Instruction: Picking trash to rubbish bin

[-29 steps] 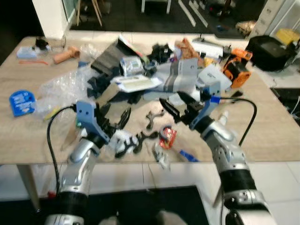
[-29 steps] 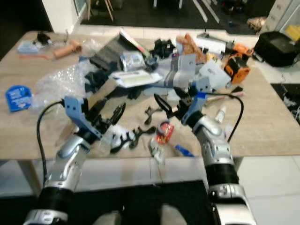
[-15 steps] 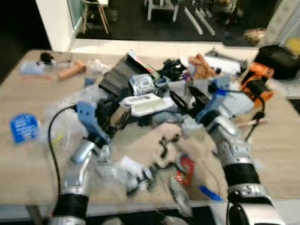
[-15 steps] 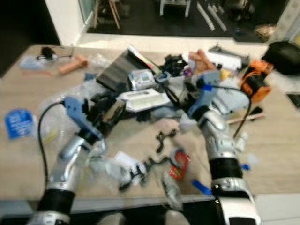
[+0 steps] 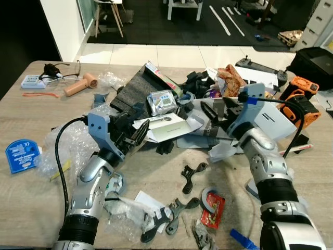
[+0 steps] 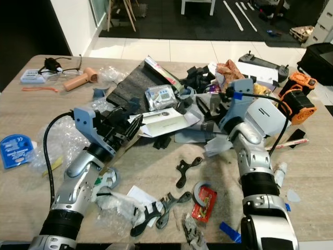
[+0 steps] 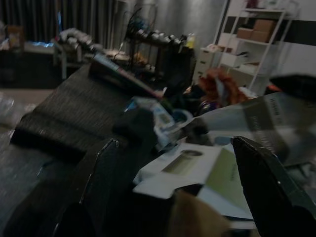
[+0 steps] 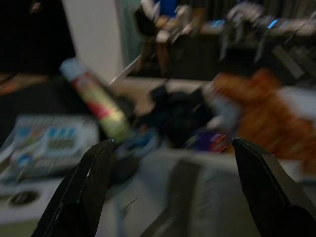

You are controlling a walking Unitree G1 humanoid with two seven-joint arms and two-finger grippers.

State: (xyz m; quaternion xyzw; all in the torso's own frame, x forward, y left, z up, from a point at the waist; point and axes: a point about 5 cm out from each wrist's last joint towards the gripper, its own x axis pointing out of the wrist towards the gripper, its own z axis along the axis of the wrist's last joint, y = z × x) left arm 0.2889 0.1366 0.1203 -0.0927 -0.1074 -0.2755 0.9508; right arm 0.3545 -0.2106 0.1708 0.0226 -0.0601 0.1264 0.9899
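Cluttered wooden table (image 5: 312,172): nearest its front edge lie a red wrapper (image 5: 214,202) and crumpled clear plastic (image 5: 123,212). Farther in, the left gripper (image 5: 131,133) and right gripper (image 5: 217,111), both with fingers apart, flank a white envelope (image 5: 167,126).

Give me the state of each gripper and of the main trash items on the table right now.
left gripper: open, empty, at the near edge of the white carton.
right gripper: open, empty, over the grey paper.
white carton: flattened, lying on the pile.
red wrapper: crumpled, flat on the table.
clear plastic bag: crumpled, beside the left arm.
table: cluttered.
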